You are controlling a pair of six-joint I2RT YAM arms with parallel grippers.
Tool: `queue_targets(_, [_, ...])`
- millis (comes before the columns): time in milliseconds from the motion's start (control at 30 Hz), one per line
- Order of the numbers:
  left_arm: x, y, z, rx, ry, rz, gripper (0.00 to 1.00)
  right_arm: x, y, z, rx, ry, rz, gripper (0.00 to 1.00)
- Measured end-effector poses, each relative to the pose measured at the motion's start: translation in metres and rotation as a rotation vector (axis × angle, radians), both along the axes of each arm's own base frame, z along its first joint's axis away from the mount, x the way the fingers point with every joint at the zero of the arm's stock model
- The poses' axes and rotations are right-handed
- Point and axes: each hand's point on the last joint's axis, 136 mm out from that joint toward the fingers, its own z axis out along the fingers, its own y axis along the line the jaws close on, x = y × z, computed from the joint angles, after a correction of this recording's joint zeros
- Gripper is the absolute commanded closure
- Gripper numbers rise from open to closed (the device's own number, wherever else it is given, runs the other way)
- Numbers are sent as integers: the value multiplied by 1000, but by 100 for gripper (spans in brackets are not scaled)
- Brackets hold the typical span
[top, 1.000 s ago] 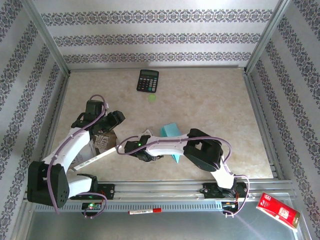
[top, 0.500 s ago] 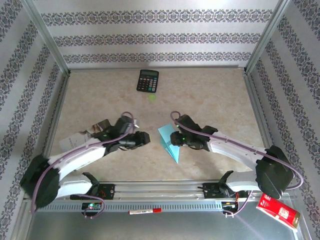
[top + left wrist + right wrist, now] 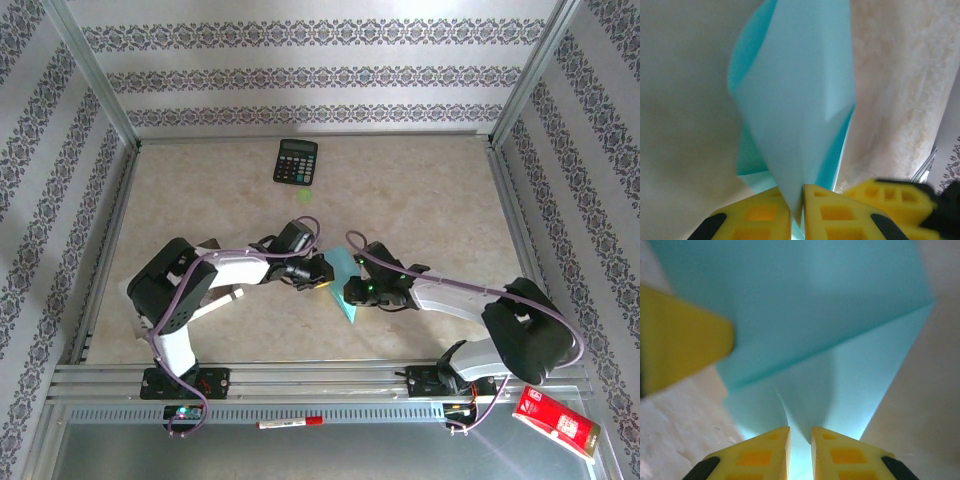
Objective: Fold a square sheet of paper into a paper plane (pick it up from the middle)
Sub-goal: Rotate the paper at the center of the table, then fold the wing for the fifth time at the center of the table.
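Beige table (image 3: 450, 200), cyan paper plane (image 3: 349, 309) at mid-table between both arms, long axis far-to-near, pointed tip toward near edge; left gripper (image 3: 797, 192) pinched tight on its left side; right gripper (image 3: 800, 432) nearly closed on its crease

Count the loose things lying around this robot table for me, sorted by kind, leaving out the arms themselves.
Calculator: 1
Folded cyan paper: 1
Printed booklet, partly under an arm: 1
Red box: 1
Red-capped pen: 1
Small green spot: 1
Total: 6
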Motion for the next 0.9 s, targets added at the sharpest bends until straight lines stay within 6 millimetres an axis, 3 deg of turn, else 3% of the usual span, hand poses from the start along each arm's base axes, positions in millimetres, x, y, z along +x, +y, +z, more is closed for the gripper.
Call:
queue_targets(167, [35,12,-6,-23,-2,-7,80,-7,32,0,81,20,15,77])
queue_targets(300, [56,33,3,-43,-30,18,67,1,37,21,166,-8,-14,70])
queue_targets(400, [57,53,24,-38,-78,45,60,18,15,52,244,-82,-82,57])
queue_targets(500, [39,60,57,-45,-145,49,63,41,-23,75,281,-171,-197,50])
queue_targets(600, [17,45,78,-74,-181,5,75,57,-48,77,263,-202,-268,41])
queue_targets(667, [6,27,77,-86,-168,-39,84,58,-51,68,227,-180,-260,41])
queue_targets(767, [2,3,58,-84,-112,-92,91,61,-50,54,177,-135,-238,41])
queue_targets(900, [10,-5,30,-50,-50,-100,95,66,-52,40,141,-101,-234,42])
